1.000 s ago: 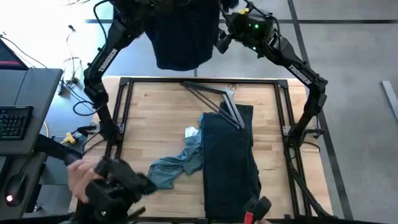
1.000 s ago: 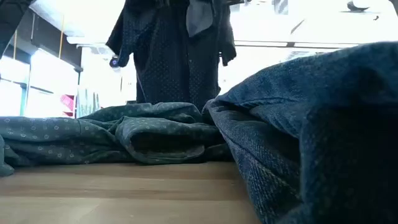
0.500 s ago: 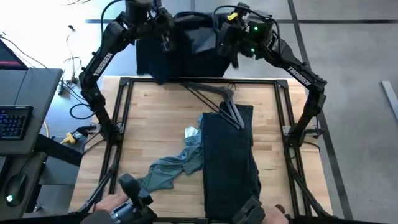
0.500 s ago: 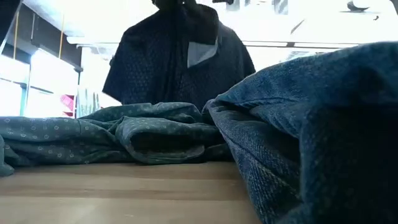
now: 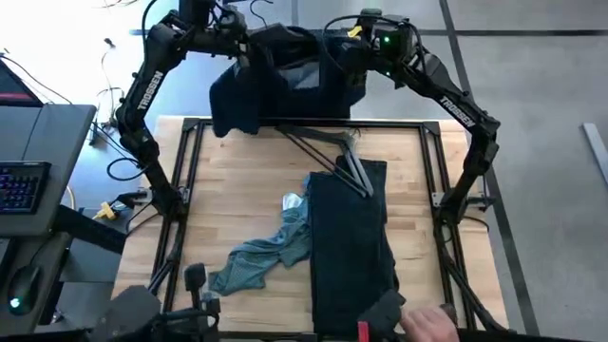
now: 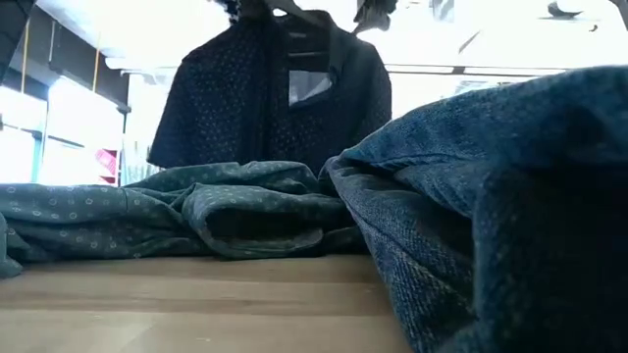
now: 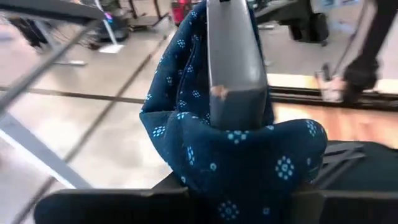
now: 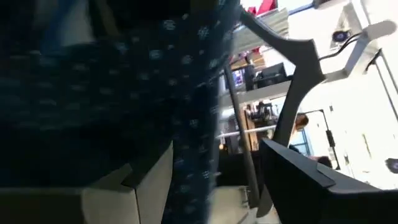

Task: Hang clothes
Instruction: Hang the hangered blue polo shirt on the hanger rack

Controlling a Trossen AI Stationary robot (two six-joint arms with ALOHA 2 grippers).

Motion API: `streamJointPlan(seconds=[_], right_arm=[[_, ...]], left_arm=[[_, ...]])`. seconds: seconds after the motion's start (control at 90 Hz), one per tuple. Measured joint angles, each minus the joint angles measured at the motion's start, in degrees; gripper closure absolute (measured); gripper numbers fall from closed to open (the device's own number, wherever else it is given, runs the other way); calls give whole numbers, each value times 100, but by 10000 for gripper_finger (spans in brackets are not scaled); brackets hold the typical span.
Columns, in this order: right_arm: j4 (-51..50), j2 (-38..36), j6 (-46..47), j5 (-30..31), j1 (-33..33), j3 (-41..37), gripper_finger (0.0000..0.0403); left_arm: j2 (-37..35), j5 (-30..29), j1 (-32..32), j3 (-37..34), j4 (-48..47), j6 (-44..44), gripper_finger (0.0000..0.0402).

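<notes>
Spread wider than before, navy shirt [image 5: 285,81] hung between left pincer [image 5: 239,49] and right pincer [image 5: 350,52], both gripping it above tabletop [image 5: 237,190].

Crumpled cloth [image 5: 237,180] left of trousers [image 5: 351,247]

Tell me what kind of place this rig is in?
Probably a robotics lab or workshop: a framed wooden table on a bare grey floor, a keyboard on a side desk, and loose cables beside the table.

matt dotted cloth shirt [image 6: 265,103], wood table [image 5: 242,185]
</notes>
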Motion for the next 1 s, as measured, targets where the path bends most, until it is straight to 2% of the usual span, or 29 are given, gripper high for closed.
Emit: streamJointPlan(seconds=[0.211,0.322,0.4,0.489,0.611,0.778,1.0], right_arm=[[24,181,-39,-478,4,4,188],[47,325,-36,-459,30,4,188],[266,439,62,-196,55,4,198],[380,492,211,-36,82,2,237],[349,492,562,9,79,2,339],[290,492,728,298,43,0,344],[86,382,1465,500,-208,-2,344]], left_arm=[[0,526,54,-2,-110,-13,369],[0,534,13,0,-120,-19,370],[0,598,13,0,-157,-19,370],[0,642,20,0,-215,-22,370],[0,609,19,0,-222,39,363],[0,-128,10,0,-186,637,330],[-5,-2107,34,2,240,1982,287]])
